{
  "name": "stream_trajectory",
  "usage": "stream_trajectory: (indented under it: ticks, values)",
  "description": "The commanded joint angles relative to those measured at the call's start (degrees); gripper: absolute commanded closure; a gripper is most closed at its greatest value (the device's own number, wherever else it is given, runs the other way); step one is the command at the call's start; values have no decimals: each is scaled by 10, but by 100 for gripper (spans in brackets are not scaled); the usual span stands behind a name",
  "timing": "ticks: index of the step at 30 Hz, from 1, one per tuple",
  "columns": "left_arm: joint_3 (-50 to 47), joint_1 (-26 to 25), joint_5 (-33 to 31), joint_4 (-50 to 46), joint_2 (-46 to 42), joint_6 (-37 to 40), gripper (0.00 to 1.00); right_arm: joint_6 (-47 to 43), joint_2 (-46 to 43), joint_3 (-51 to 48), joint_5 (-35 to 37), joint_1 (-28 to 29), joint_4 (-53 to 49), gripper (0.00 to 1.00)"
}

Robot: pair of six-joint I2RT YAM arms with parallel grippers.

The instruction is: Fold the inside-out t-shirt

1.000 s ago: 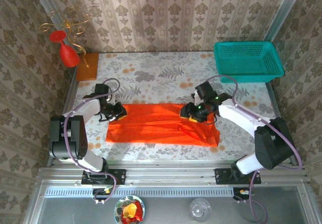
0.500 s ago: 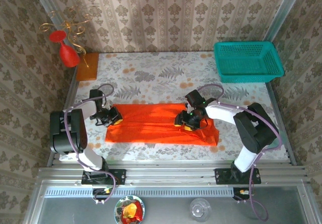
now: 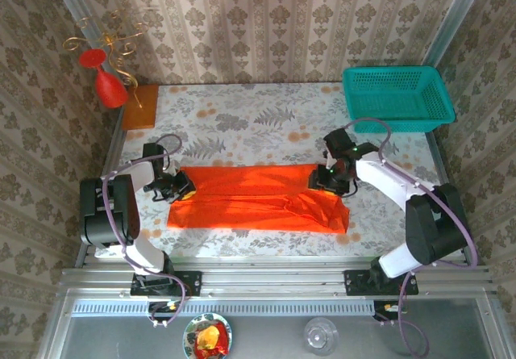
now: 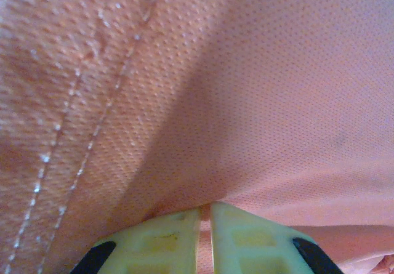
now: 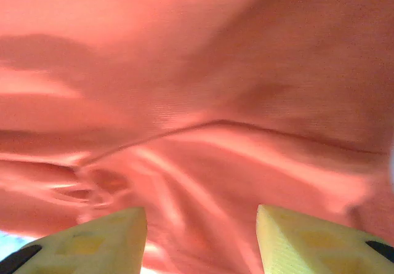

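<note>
Well, the inside-out t-shirt (image 3: 258, 199) is lying across the bench (image 3: 242, 117) at mid-frame as a long narrow band, so a lengthwise fold is looking done. The left end effector (image 3: 179, 189) is at its left end; the right end effector (image 3: 326, 180) is poised, jaws apart, at the rumpled right end. Crosswise folding is remaining, I'd guess.

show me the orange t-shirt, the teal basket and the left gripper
orange t-shirt (image 3: 250, 202), top external view, middle of the cloth
teal basket (image 3: 399, 123), top external view, near wall
left gripper (image 4: 205, 221), left wrist view, between its fingertips
</note>
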Motion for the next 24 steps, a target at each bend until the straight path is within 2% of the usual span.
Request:
stream_trajectory:
  ticks: [1,11,24]
  values:
    - [6,0,-41,-17,4,11,84,-80,26,14,86,-16,-95,50]
    - [7,-1,-45,-24,2,15,84,-102,76,29,104,-41,-74,50]
    - [7,-3,-50,-25,2,14,84,-85,111,21,58,-45,-23,47]
